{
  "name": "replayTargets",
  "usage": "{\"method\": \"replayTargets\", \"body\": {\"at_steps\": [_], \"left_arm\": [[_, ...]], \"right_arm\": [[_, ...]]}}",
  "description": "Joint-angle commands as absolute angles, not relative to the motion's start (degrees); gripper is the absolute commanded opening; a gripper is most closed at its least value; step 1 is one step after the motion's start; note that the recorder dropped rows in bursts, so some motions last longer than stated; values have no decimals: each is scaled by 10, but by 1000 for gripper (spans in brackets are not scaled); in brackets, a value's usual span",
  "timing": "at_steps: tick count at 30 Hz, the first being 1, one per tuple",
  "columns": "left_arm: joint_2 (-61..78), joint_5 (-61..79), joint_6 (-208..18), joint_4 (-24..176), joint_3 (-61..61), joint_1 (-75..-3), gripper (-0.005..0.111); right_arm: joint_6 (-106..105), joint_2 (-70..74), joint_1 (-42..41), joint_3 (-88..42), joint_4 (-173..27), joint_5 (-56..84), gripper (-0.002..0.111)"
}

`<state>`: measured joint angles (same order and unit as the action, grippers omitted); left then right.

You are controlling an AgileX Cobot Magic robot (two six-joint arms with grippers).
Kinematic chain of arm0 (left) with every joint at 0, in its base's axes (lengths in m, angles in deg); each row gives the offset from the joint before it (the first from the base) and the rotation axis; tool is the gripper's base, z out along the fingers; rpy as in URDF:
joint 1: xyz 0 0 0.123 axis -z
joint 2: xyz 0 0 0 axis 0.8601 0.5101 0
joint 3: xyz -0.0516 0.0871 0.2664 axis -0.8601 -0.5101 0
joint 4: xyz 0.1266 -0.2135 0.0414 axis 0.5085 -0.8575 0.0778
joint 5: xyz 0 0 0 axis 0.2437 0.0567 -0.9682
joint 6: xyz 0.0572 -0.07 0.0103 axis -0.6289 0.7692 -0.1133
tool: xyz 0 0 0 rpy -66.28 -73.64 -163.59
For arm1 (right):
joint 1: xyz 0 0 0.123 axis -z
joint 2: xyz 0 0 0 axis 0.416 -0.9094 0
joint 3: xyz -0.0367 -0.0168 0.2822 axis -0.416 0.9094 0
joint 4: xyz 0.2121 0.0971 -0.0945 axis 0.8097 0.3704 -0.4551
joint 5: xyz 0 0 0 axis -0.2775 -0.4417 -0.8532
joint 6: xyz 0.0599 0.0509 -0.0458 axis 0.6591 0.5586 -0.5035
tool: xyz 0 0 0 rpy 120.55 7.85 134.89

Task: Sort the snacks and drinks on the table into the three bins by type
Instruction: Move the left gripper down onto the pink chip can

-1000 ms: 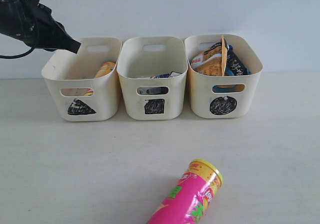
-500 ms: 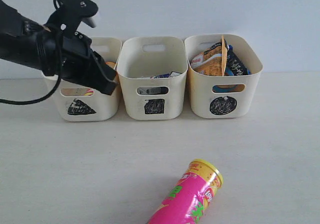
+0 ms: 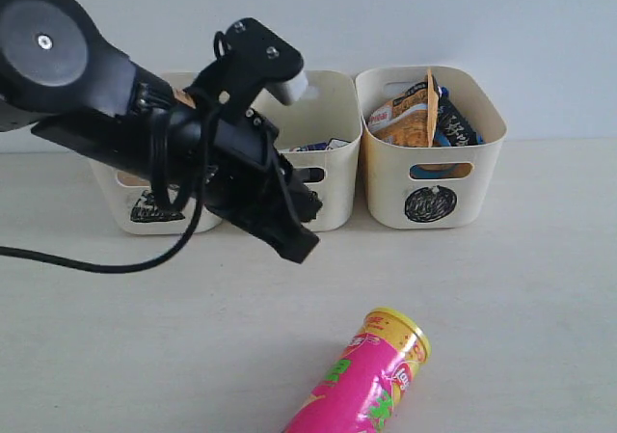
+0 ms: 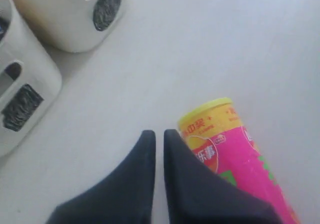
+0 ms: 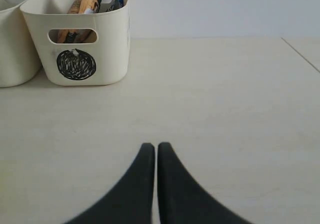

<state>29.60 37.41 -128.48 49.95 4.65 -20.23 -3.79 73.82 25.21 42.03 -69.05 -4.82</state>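
Two closed, empty grippers, left gripper [image 4: 159,133] hovering near pink tube [image 4: 235,154], right gripper [image 5: 156,145] above table [image 5: 225,109].

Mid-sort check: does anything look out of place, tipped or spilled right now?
The pink tube lies on its side on the table, the only item seen left unsorted. In the circle bin, an orange bag pokes up above the rim. No spill or damage shows.

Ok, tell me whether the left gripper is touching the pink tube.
Apart. The exterior view shows bare table between the left gripper and the pink tube.
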Motion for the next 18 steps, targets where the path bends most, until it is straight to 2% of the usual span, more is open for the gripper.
{"method": "replayTargets", "body": {"at_steps": [1, 8, 18], "left_arm": [[319, 400, -1209, 553, 44, -172, 4], [331, 436, -1084, 620, 45, -127, 4], [335, 459, -1031, 658, 45, -81, 4]], "right_arm": [[-38, 741, 257, 420, -694, -43, 0], [-38, 741, 257, 420, -694, -43, 0], [-38, 741, 257, 420, -694, -43, 0]]}}
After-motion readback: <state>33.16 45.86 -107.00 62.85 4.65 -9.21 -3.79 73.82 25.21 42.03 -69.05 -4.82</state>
